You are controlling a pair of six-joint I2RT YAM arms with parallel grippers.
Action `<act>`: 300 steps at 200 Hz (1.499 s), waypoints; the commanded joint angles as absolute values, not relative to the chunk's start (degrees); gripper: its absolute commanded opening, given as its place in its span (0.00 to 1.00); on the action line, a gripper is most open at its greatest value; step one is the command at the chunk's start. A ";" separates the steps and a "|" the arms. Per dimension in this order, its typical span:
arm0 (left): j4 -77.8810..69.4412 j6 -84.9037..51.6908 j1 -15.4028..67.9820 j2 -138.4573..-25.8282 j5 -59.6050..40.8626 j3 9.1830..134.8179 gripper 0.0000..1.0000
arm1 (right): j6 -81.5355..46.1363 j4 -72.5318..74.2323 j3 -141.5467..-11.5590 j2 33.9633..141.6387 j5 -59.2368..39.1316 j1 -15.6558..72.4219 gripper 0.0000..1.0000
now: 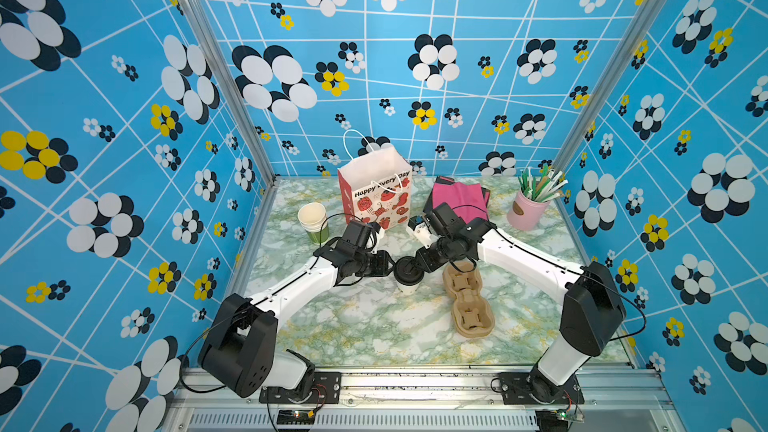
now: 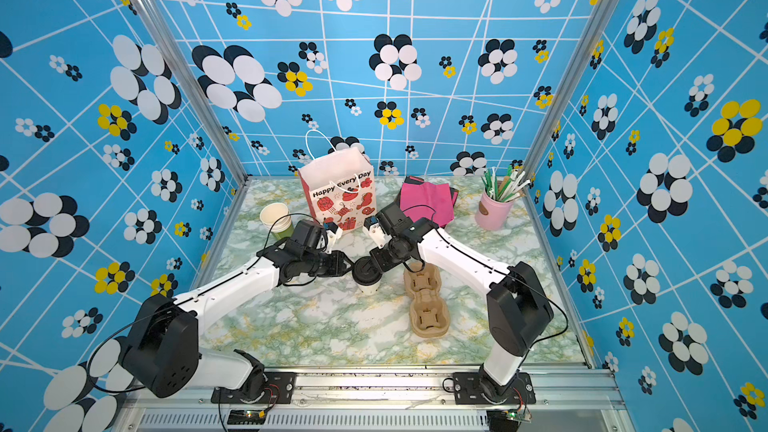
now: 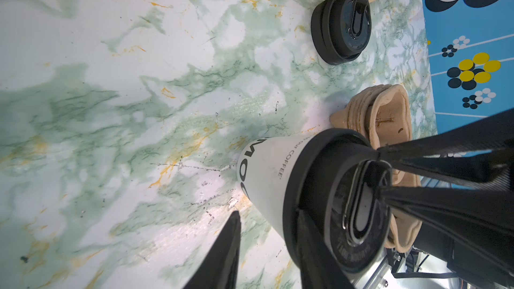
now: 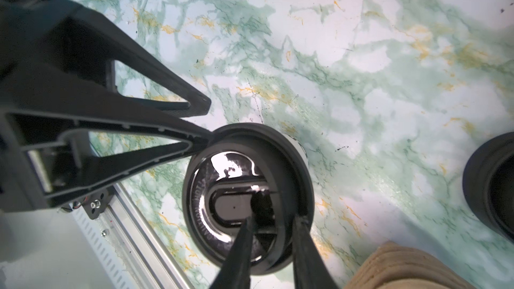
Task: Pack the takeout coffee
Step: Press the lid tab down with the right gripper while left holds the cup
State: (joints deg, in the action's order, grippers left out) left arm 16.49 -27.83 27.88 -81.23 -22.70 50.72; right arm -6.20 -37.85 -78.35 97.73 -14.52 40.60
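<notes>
Left pincer (image 4: 207,120) sits apart, one fingertip (image 4: 194,139) touching the rim of the glossy black lid (image 4: 200,196). Centre counter (image 1: 374,326): the takeout coffee (image 1: 406,280) stands there, smooth white paper, tapered. Right pincer (image 4: 278,212) nips that rim, so this looks like the lid-fitting step! Next, I'd say, more work seating the snap-on lid, the cup staying where it stands, with the ridged, molded pulp carriers (image 1: 467,301) just beside it.

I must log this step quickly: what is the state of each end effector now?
Left end effector: open, holding nothing.
Right end effector: closed on the takeout coffee lid rim.
</notes>
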 commanded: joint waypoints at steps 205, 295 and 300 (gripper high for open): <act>20.48 -28.04 30.77 -81.72 -19.10 46.17 0.35 | -6.64 -42.06 -69.41 100.63 -11.27 41.37 0.18; 16.66 -28.58 28.76 -75.46 -23.52 49.83 0.42 | -4.37 -44.45 -71.14 99.84 -8.80 42.00 0.22; 16.46 -28.80 28.66 -75.18 -23.78 49.77 0.42 | -4.18 -44.60 -71.40 99.76 -8.71 42.00 0.22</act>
State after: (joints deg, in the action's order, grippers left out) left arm 16.38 -28.53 29.10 -78.04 -20.43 49.04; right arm -6.13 -33.91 -74.28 95.46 -13.30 40.75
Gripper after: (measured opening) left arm 0.422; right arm 0.215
